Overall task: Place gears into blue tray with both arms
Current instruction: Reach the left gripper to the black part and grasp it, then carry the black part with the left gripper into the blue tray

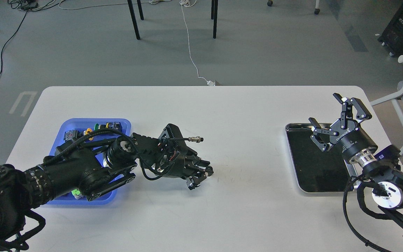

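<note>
Head view: my left gripper (201, 176) low at 7 o'clock, state unclear; right gripper (331, 120) spread at 3. Gears unseen; I'd judge them light, rigid, rim-pinched.

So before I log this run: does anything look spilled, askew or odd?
Nothing spilled. One oddity: no gears show in the silver-rimmed metal tray; coloured parts sit in the bright blue plastic tray.

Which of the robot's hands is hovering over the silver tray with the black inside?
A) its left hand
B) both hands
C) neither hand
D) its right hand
D: the right hand, fingers spread wide, is above the silver tray; the left hand is by the blue tray.
</note>
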